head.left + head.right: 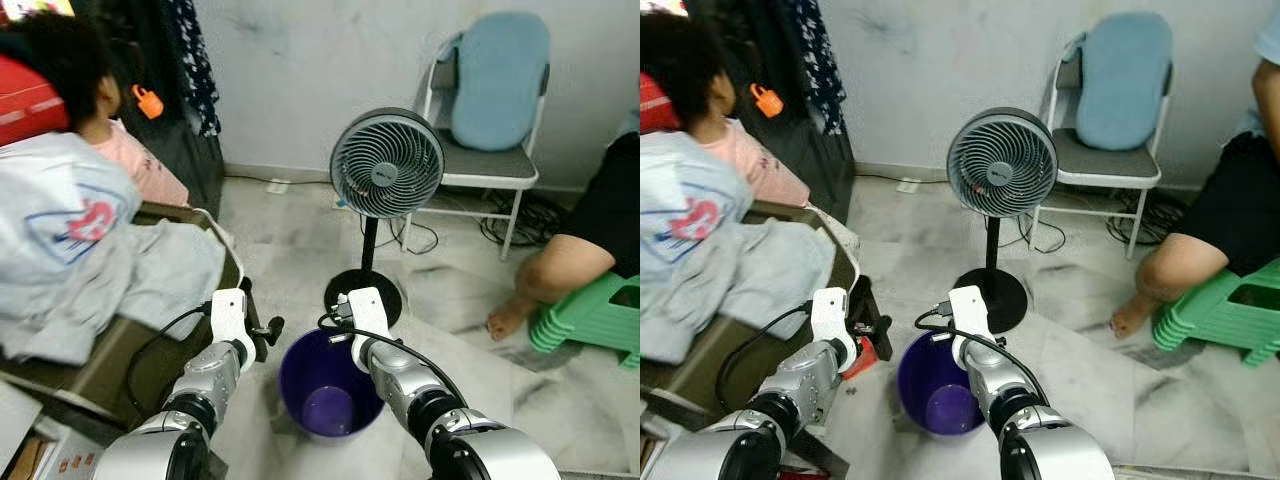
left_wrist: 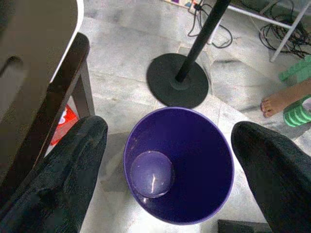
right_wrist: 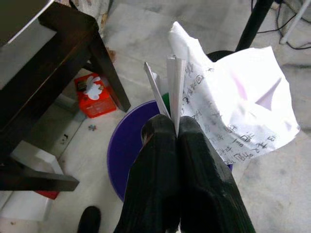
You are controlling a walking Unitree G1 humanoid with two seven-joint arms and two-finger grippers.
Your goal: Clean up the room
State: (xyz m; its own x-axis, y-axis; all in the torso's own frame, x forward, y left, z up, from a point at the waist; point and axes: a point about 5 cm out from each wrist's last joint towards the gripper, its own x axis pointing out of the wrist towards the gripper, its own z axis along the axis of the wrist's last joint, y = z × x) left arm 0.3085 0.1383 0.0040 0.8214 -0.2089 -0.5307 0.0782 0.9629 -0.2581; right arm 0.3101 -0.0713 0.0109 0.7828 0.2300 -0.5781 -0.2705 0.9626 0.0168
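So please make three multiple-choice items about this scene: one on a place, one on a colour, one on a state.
1. Where does the round purple plastic bin stand?
A. on the grey folding chair
B. on the floor before the grey standing fan
C. on the green stool

2. What colour is the flat packet under the dark wooden table?
A. red
B. yellow
C. blue

3. What is the right pincer doing?
A. hanging open
B. holding a cup
C. pinching crumpled white written paper

Answers: 1 B, its base sits just behind the bin; 2 A, right wrist view shows it; 3 C, fingers closed on the sheet above the bin.
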